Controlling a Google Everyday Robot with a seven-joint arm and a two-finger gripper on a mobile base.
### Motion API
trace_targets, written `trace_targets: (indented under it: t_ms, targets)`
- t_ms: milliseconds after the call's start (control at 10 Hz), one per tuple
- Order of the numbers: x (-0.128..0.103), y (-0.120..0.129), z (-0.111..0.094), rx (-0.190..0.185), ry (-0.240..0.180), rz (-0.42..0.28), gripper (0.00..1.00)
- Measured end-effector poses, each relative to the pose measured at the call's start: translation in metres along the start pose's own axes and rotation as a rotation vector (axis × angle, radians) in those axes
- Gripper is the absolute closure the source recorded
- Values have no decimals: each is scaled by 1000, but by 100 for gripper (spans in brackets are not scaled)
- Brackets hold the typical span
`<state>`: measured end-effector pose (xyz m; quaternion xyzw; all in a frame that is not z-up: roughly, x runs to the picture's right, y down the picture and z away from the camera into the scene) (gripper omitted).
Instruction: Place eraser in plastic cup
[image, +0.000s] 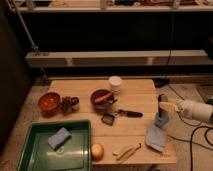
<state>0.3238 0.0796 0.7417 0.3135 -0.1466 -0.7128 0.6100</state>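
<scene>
The fingers (161, 101) of the gripper (164, 105) are clenched on the eraser (169, 106), a flat brownish-grey block held at the right edge of the surface (137, 100), just above the one light-blue plastic cup (161, 120). Beside it one pale-blue cloth (156, 137) is seen. One white cup (115, 82), two bowls (49, 102) and one green tray (35, 150) holding one blue pad (59, 138) are counted.

A pale, off-white arm segment (196, 110), rounded and tube-like, is seen at the right edge of the scene. It is ended by the gripper (161, 106), where a cream-coloured part is joined to darker, slimmer pieces. A dark cable (192, 142) is seen looping below the arm
</scene>
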Motion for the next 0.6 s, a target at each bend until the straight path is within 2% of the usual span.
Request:
trace_targets:
  t_ms: [600]
  targets:
    - [-4, 4, 2, 41, 8, -51, 80]
